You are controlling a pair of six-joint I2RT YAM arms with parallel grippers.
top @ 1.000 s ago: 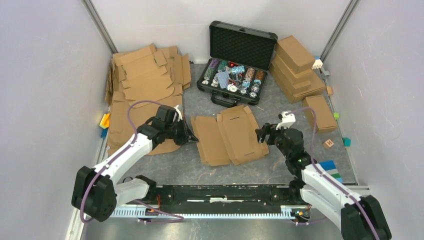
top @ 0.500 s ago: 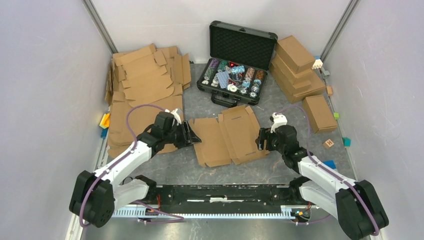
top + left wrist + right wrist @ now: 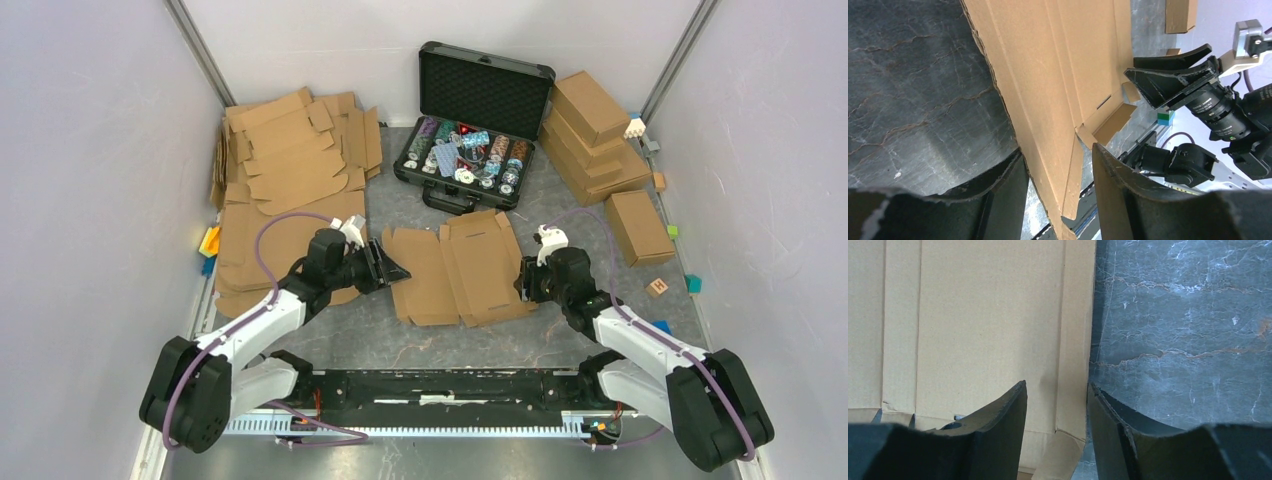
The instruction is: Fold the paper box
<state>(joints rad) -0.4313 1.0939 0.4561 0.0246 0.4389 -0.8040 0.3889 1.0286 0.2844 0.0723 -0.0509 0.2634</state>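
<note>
The paper box [image 3: 460,265] is a flat brown cardboard blank lying unfolded mid-table. My left gripper [image 3: 398,270] is at its left edge. In the left wrist view its jaws [image 3: 1058,150] stand open astride the cardboard's [image 3: 1058,75] edge flap, with a gap beside one finger. My right gripper [image 3: 521,282] is low at the blank's right edge. In the right wrist view it [image 3: 1057,385] is open, one finger over the cardboard [image 3: 973,315], the other over the bare table, with the narrow side strip between them.
A pile of flat cardboard blanks [image 3: 295,165] fills the back left. An open black case [image 3: 470,130] of chips stands behind the blank. Finished brown boxes [image 3: 590,130] are stacked at the back right, one more box [image 3: 638,226] nearer. Small coloured blocks [image 3: 658,287] lie by the right wall.
My left gripper has opened at the blank's left edge. My right arm has dropped lower to the right edge and its jaws have narrowed. The blank shifted slightly.
</note>
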